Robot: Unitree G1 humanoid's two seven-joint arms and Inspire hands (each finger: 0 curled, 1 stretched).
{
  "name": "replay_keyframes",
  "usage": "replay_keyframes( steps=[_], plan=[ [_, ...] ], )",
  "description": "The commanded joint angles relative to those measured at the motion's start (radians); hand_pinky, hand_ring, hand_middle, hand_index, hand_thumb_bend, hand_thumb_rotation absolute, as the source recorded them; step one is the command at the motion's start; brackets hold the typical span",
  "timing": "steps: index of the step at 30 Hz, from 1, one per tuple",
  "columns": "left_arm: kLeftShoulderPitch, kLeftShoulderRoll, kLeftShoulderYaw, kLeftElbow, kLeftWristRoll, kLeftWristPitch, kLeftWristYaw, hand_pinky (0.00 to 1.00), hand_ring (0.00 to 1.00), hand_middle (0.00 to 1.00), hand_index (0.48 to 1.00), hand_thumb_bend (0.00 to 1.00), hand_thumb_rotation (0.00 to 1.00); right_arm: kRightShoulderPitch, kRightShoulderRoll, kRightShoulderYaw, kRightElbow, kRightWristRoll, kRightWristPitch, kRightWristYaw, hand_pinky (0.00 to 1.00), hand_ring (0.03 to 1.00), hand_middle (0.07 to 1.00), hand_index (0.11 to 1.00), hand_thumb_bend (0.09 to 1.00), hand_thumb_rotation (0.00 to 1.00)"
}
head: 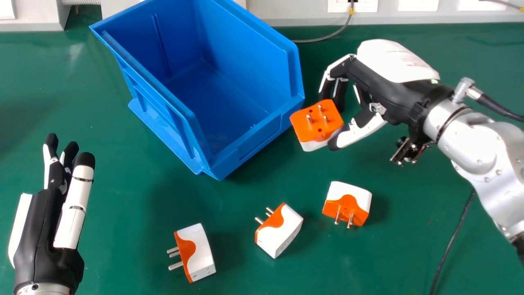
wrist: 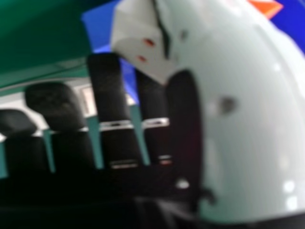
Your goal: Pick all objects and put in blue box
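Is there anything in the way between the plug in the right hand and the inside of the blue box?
Only the box's near right wall, beside the held plug; nothing else visible.

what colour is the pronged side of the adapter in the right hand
Orange, seen best in the head view.

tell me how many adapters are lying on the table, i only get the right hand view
Observer: Three: a left one, a middle one and a right one.
Operator: ok, anything in the blue box
Observer: Nothing on the part of the floor that I can see in the blue box.
Operator: and where's the held adapter against the box
Observer: The right hand has the held adapter beside the box's right-hand corner, not over the opening.
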Motion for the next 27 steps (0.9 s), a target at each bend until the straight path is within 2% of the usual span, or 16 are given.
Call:
replay_keyframes(
  steps=[1, 8, 11, 17, 26, 27],
  plan=[
    [-0.007, 0.01, 0.01, -0.008, -0.005, -0.014, -0.001, 0.96, 1.0, 1.0, 1.0, 0.42, 0.81, -0.064, 0.018, -0.015, -0.028, 0.019, 0.008, -0.006, 0.07, 0.118, 0.446, 0.489, 0.509, 0.0],
    [-0.01, 0.008, 0.009, -0.001, -0.005, -0.013, -0.002, 0.96, 1.0, 1.0, 1.0, 0.42, 0.81, -0.14, 0.085, 0.024, 0.03, -0.007, 0.005, -0.028, 0.06, 0.104, 0.442, 0.49, 0.509, 0.0],
    [-0.01, 0.007, 0.007, -0.009, -0.003, -0.01, -0.001, 0.96, 1.0, 1.0, 1.0, 0.42, 0.81, -0.175, 0.112, 0.04, 0.073, -0.016, -0.004, -0.044, 0.06, 0.107, 0.442, 0.491, 0.508, 0.0],
    [-0.007, 0.007, 0.005, -0.007, -0.001, -0.014, -0.004, 0.96, 1.0, 1.0, 1.0, 0.42, 0.81, -0.261, 0.179, 0.08, 0.182, -0.05, -0.015, -0.102, 0.09, 0.131, 0.448, 0.492, 0.509, 0.0],
    [0.003, 0.006, 0.001, -0.019, 0.003, -0.016, -0.005, 0.96, 1.0, 1.0, 1.0, 0.42, 0.81, -0.396, 0.292, 0.139, 0.354, -0.103, 0.025, -0.171, 0.11, 0.158, 0.455, 0.488, 0.509, 0.0],
    [0.004, 0.006, 0.002, -0.018, 0.003, -0.018, -0.005, 0.96, 1.0, 1.0, 1.0, 0.42, 0.81, -0.414, 0.306, 0.146, 0.377, -0.108, 0.032, -0.178, 0.13, 0.19, 0.462, 0.48, 0.509, 0.0]
  ],
)
